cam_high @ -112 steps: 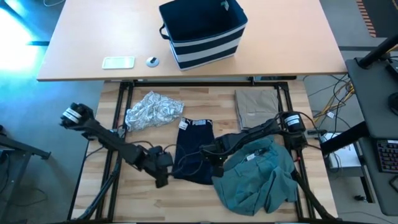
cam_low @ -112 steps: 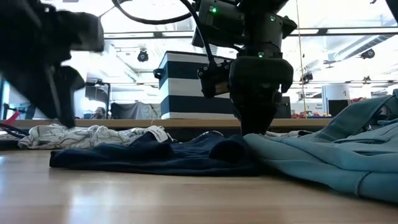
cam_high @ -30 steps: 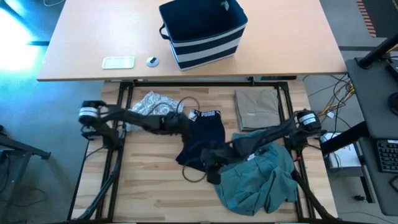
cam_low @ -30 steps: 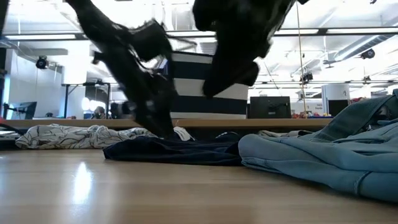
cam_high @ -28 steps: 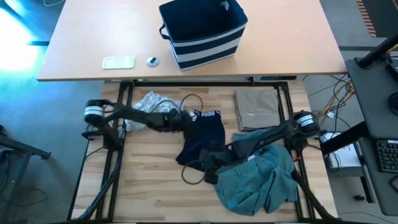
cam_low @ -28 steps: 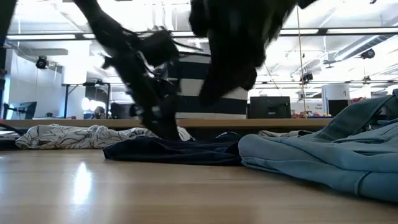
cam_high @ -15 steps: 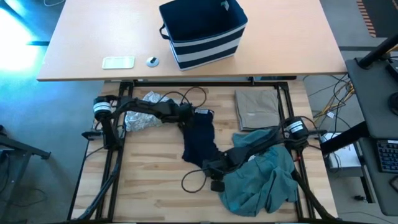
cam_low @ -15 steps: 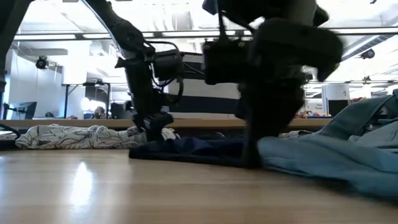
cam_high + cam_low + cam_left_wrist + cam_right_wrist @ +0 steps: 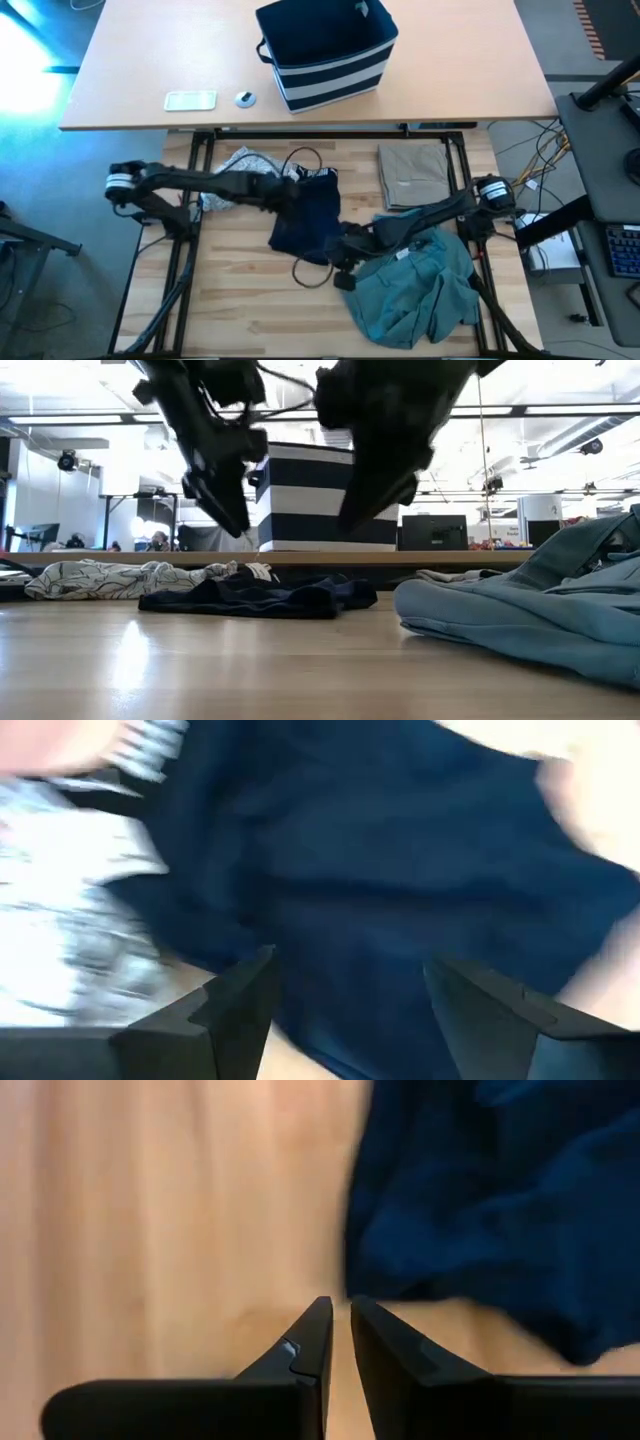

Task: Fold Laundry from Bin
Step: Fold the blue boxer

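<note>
"What had shifted since half a second back?"

"The navy garment (image 9: 305, 218) had been dragged toward the grey-white patterned one (image 9: 240, 172) and spread wider, and both my arms had lifted off it. My left hand (image 9: 292, 192) hung over the navy garment's end nearest the patterned piece, fingers spread wide and holding nothing. My right hand (image 9: 341, 268) was past the opposite end, fingers nearly closed, also empty, over bare surface (image 9: 240, 290) just beside the teal garment (image 9: 415, 290)."

"And the bin?"

"The bin (image 9: 325, 52) stood well apart on the farther surface; the tan garment (image 9: 412, 175) lay folded on the navy garment's other side."

"Which arm did the coming move favour?"

"I judged the left: the navy garment's long axis ran from my left hand to my right, and the left was directly above cloth, while the right stood just off its edge."
</note>
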Motion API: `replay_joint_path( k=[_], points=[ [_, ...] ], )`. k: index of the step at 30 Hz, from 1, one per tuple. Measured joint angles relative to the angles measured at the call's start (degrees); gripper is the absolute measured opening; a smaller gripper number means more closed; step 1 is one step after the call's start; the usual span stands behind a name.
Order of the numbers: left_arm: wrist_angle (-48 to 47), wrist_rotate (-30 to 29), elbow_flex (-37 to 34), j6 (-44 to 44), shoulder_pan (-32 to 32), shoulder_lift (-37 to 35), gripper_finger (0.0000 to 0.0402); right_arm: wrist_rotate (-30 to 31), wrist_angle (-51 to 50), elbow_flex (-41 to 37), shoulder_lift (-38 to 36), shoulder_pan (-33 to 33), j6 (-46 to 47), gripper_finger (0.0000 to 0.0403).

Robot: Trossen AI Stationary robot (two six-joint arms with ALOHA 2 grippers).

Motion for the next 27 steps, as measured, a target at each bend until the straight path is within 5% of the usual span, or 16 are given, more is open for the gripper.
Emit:
replay_joint_path(
  k=[4, 10, 18, 27],
  points=[
    [2.3, 5.5, -2.9, -3.8, -6.1, -1.8, 0.0237, 0.6, 4.5, -0.2, 4.0, -2.2, 1.1, 0.0038],
    [8.7, 5.5, -12.2, -13.1, -13.1, 1.3, 0.0237, -0.8, 8.1, 0.0, 9.9, -3.0, 1.9, 0.0038],
    [9.3, 4.2, -18.7, -16.3, -11.9, 1.2, 0.0237, -7.2, 4.2, -0.1, 11.9, -2.2, 1.6, 0.0038],
    [6.9, 7.3, -14.4, -19.1, -11.9, -7.4, 0.0237, -8.0, 2.6, -0.3, 10.1, -2.2, 0.2, 0.0038]
  ],
)
